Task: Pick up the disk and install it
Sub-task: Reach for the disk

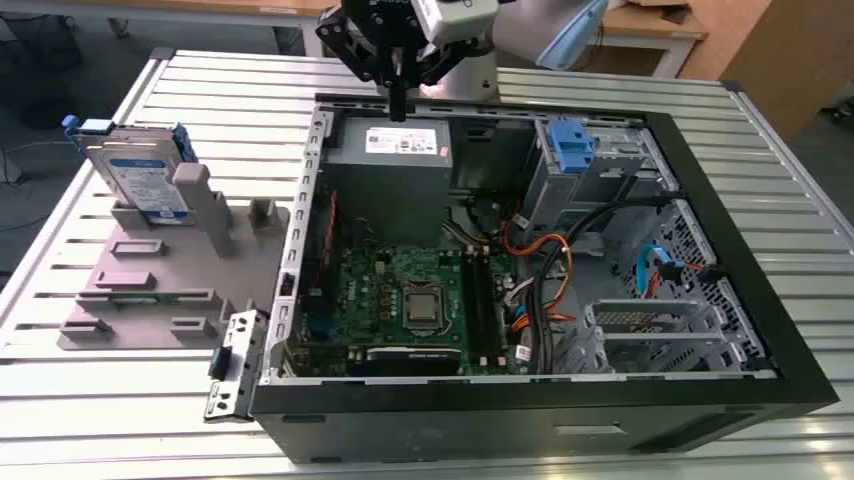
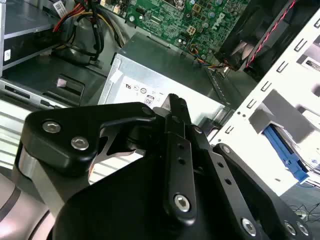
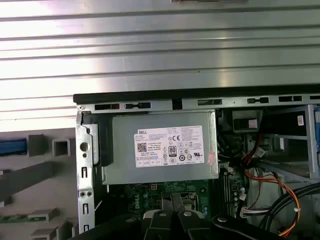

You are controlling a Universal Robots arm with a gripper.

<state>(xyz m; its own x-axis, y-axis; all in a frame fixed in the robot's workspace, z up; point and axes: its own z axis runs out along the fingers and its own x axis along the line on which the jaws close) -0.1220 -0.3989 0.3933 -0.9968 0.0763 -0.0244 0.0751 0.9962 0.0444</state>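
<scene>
The gripper (image 1: pixel 398 110) hangs pointing down. Its two fingers (image 2: pixel 175 130) seem pressed together with nothing between them. The second wrist view shows them mostly from behind, so a slight gap cannot be ruled out. Just below the tips is the grey power-supply box (image 1: pixel 404 148), at the end of the open computer case (image 1: pixel 727 250) nearest the arm. As far as can be seen, the tips do not touch it.

The disk (image 1: pixel 138 175) stands upright on edge in a grey holder (image 1: pixel 147 275) on the slatted metal tabletop (image 1: pixel 200 85). It is outside the case, towards the exterior view's left, well apart from the gripper.

Judged from this, the pick-up has not begun and the disk is untouched. Grasping it would call for the fingers apart, one on either side of its thin body.

A blue bracket (image 1: pixel 569 148) sits in the bay beside the power-supply box. The inside of that bay is in shadow, and cables cover much of the case floor.
</scene>
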